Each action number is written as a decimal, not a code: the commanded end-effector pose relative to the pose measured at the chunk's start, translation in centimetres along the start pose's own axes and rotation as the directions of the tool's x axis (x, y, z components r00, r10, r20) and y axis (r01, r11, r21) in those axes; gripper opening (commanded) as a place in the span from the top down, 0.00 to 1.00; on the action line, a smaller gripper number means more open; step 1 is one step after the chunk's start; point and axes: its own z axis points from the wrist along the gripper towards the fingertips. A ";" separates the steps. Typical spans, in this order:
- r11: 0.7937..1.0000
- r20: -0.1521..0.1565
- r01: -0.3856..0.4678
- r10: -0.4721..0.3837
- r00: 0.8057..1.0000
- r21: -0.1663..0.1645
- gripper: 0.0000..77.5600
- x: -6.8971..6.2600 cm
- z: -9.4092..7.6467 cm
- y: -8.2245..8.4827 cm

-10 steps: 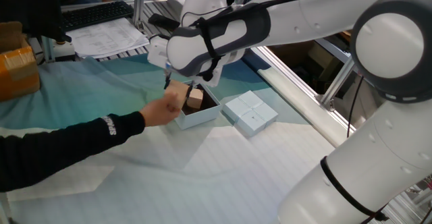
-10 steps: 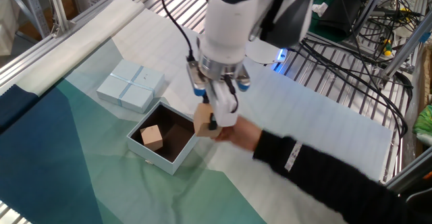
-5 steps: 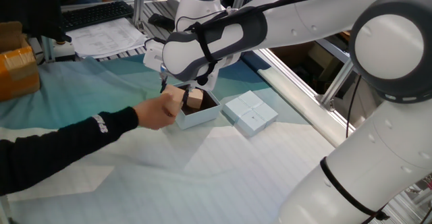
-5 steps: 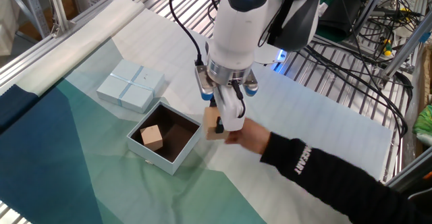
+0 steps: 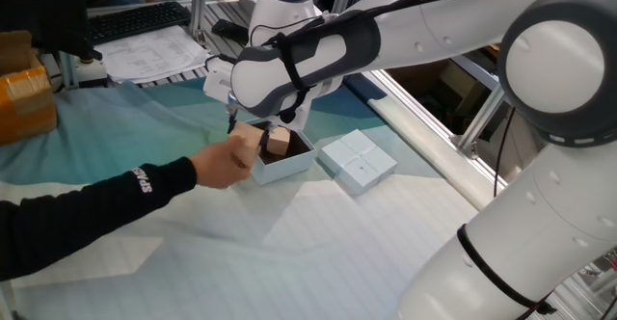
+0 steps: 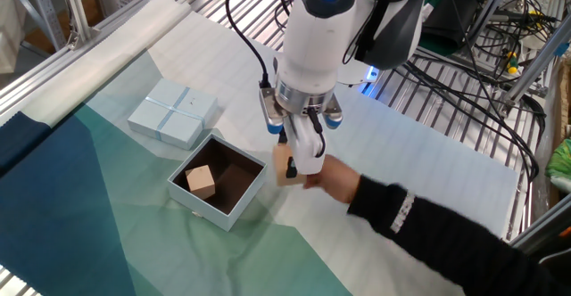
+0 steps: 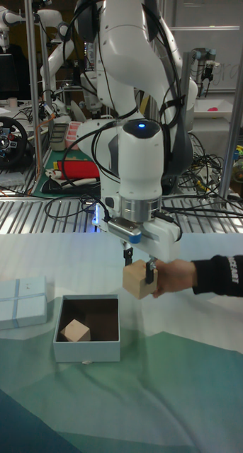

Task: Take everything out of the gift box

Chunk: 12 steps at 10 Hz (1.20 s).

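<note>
The gift box (image 6: 198, 205) (image 7: 86, 351) (image 5: 285, 167) sits on the cloth, pale blue with a dark inside. One tan wooden cube (image 6: 202, 181) (image 7: 76, 330) (image 5: 279, 144) rests in it. My gripper (image 6: 290, 156) (image 7: 139, 267) hangs just outside the box's right wall, shut on a second wooden cube (image 6: 285, 165) (image 7: 137, 280), which is held above the cloth. A person's hand (image 6: 331, 179) (image 7: 171, 276) (image 5: 225, 162) touches that cube from the side away from the box.
The flat pale-blue lid (image 6: 173, 113) (image 7: 20, 303) (image 5: 359, 161) lies beside the box. The person's black-sleeved arm (image 6: 428, 229) (image 5: 87, 209) stretches across the cloth. An orange-brown carton (image 5: 24, 98) stands at the far left. Metal racking and cables surround the table.
My gripper has held the second cube just outside the box's wall, barely moving. The person's hand stayed against the cube throughout.
</note>
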 end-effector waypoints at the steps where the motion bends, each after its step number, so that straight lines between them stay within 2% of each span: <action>1: 1.000 0.003 -0.005 0.005 1.000 -0.005 0.00 -0.1 -0.1 0.1; 5: 1.000 0.002 -0.003 0.003 1.000 -0.002 0.00 0.0 -0.2 0.2; 12: 1.000 0.021 0.007 -0.007 1.000 0.003 0.00 -0.4 -0.2 0.1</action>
